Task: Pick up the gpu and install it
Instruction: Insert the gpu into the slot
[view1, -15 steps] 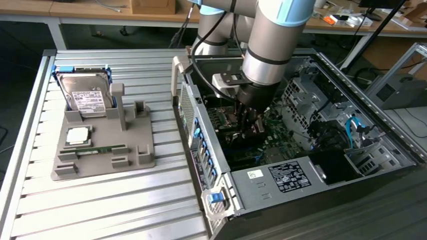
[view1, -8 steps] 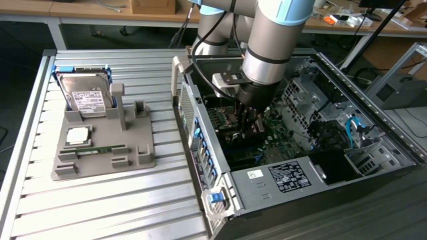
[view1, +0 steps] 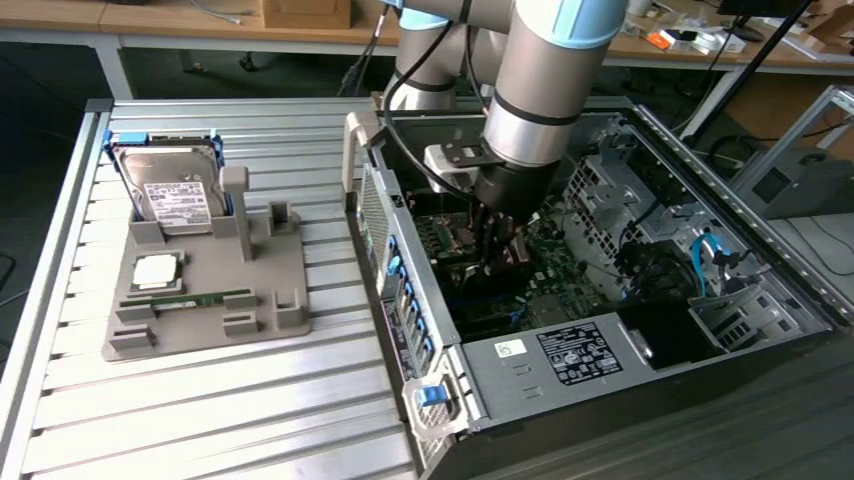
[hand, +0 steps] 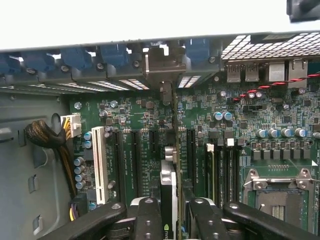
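Wrist view first, nearest things first: the end effector (hand: 169, 220) has its two black fingers (hand: 149, 216) closed part-way on the gpu (hand: 169, 187), pinching the thin card edge-on between them. The card stands upright on its long edge, running away from the camera between the black expansion slots (hand: 135, 160) of the motherboard (hand: 240, 125), with its silver end bracket (hand: 161, 65) up against the rear slot openings of the computer case (hand: 30, 165). Whether its connector edge is seated in a slot I cannot tell.

It looks light and stiff, but not something to squeeze hard or twist: the board is thin and covered in small parts. A hold across the faces near the top edge, as here, seems the sensible place, so any push goes straight down.

Farther off, from the exterior view, the arm reaches down into the open case, and on the tabletop (view1: 214, 400) beside it stands a grey fixture (view1: 200, 300) carrying a hard drive (view1: 174, 190) and a RAM stick (view1: 187, 298).
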